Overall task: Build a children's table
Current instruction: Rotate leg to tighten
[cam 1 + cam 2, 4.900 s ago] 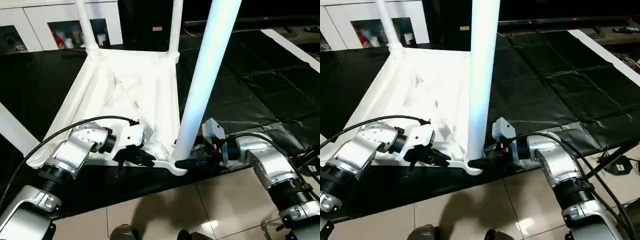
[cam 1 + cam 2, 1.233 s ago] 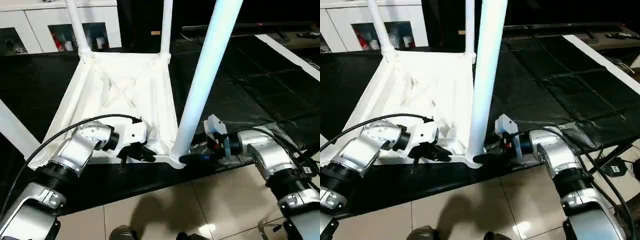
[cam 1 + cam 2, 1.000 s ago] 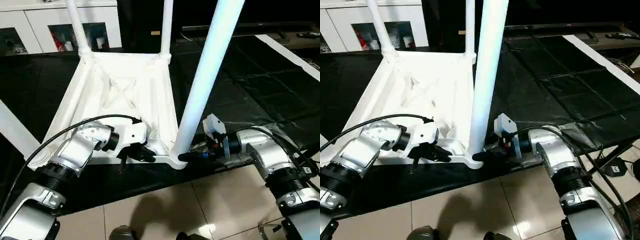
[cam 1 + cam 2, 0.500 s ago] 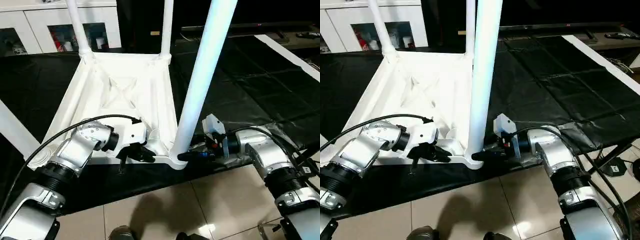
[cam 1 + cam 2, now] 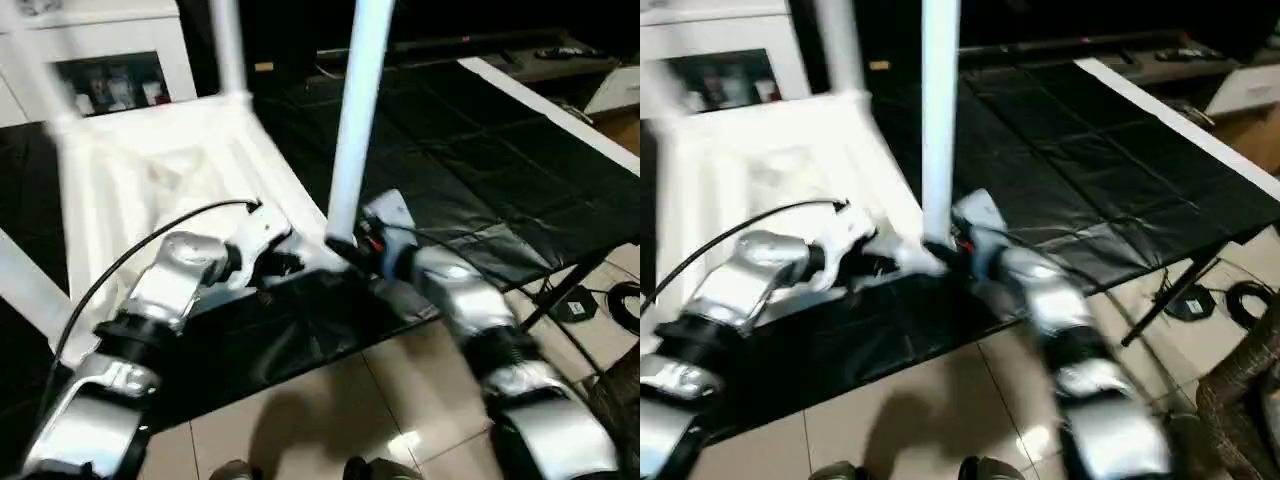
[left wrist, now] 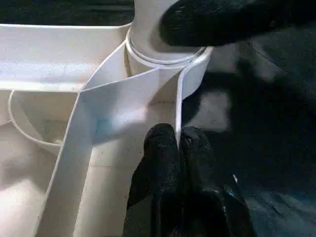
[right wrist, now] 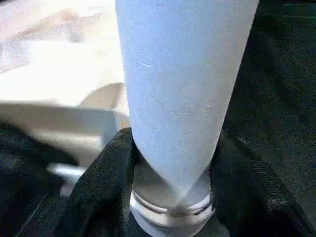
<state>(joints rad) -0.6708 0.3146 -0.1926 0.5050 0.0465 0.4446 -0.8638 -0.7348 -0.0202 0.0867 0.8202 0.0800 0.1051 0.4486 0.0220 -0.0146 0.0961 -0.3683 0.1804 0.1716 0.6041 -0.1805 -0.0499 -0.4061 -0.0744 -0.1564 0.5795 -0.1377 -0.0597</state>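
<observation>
From my head the table top (image 5: 150,170) lies upside down on the black sheet (image 5: 470,150), ribs up, with legs standing at its corners; the nearest leg (image 5: 355,120) rises straight out of the near corner socket, right between my two grippers. That view is smeared, so my fingers are hard to read there, and the wrist cameras fill in what it misses. My left wrist view shows my left gripper (image 6: 178,148) pinched tight on a thin upright rib (image 6: 173,106) of the top, the two black fingers pressed together with the white edge caught between them, just short of the round socket (image 6: 168,59) (the dark shape crossing above that socket is a finger of my other gripper). My right wrist view looks straight at the leg's base: my right gripper (image 7: 170,163) straddles it low down, one finger (image 7: 101,173) on each side of the tube and pressed against it, just above the collar (image 7: 170,207) where the leg meets the socket. Back in the head views, my left forearm (image 5: 175,275) reaches forward and inward over the near edge of the top, with a black cable (image 5: 130,260) arching over it, and my right forearm (image 5: 455,295) comes in from the right, wrist turned toward the leg. The white cabinet (image 5: 110,60) stands behind the table, and tiled floor (image 5: 300,420) shows below the sheet's near edge.
</observation>
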